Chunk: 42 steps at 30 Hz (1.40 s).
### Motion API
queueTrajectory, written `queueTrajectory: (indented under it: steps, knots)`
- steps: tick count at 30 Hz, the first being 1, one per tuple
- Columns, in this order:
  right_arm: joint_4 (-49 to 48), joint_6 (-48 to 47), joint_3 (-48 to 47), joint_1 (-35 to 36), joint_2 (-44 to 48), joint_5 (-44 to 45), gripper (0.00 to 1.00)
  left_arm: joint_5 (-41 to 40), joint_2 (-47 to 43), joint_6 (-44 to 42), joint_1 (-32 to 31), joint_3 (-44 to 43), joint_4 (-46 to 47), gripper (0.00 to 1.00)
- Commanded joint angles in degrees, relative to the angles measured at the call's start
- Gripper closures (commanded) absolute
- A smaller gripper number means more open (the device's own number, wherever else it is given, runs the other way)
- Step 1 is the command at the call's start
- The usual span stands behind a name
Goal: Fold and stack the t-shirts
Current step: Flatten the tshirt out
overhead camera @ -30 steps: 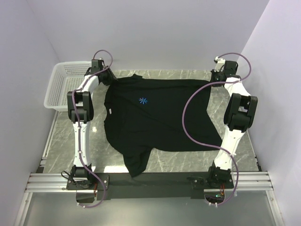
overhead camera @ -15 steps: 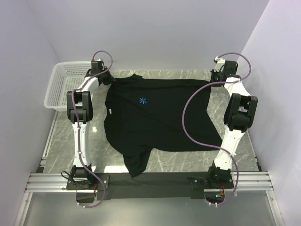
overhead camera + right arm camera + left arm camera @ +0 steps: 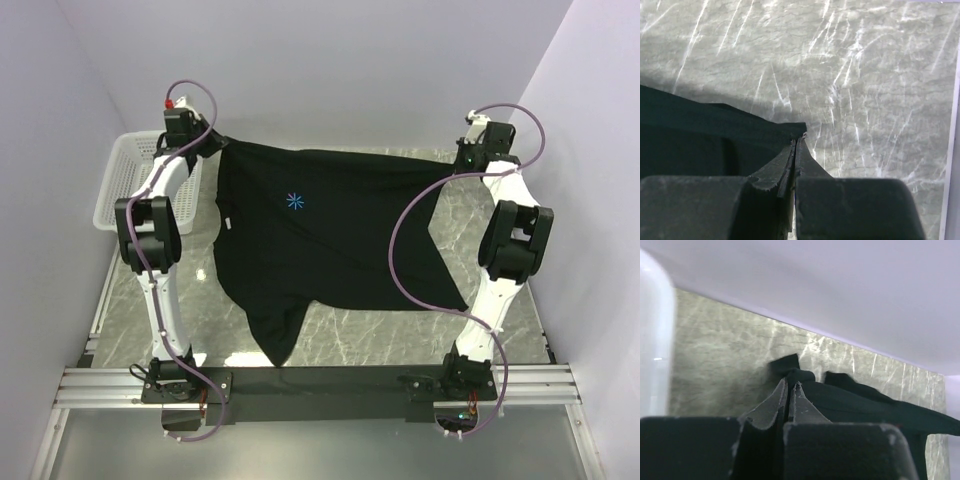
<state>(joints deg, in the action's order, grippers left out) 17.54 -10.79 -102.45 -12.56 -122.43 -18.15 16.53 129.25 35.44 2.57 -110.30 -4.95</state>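
One black t-shirt [image 3: 330, 235] with a light-blue starburst logo [image 3: 295, 201] hangs stretched between both arms, its far edge lifted off the marble table [image 3: 380, 335] and its near part and one sleeve [image 3: 275, 335] trailing down. My left gripper [image 3: 213, 141] is shut on the far-left corner of the t-shirt [image 3: 850, 400]; my left gripper [image 3: 791, 385] pinches black cloth between its tips. My right gripper [image 3: 462, 152] is shut on the far-right corner; in the right wrist view my right gripper [image 3: 796, 141] clamps the t-shirt's edge [image 3: 715, 125].
A white mesh basket [image 3: 122, 180] stands at the far left, beside and partly behind the left arm. Lilac walls close in the back and both sides. A metal rail [image 3: 320, 385] with the arm bases runs along the near edge.
The left gripper shut on the shirt's far-left corner. Both arms then rose, the left also swinging left, lifting the far edge off the table and pulling the cloth taut.
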Motion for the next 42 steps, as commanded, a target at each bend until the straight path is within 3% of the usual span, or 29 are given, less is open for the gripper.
queueTrajectory:
  steps: [1, 14, 29, 42]
  knots:
    - [-2.33, 1.47, -2.75, -1.33, 4.83, 0.76, 1.00, 1.74, -2.86, 1.20, 1.91, 1.76, 3.98, 0.99]
    - [-3.56, 7.88, -5.13, -2.47, 6.41, -3.29, 1.00, 5.17, -4.09, 3.05, 3.14, 1.58, 8.37, 0.99]
    - [-2.25, 11.31, -5.12, -2.47, 12.92, -17.53, 1.00, 15.72, -10.33, 8.33, 3.76, 12.91, 33.85, 0.93]
    - [-1.19, 11.31, -8.55, -3.26, 16.08, -15.60, 1.00, 14.23, -11.92, 4.82, 4.11, 12.66, 29.30, 0.96]
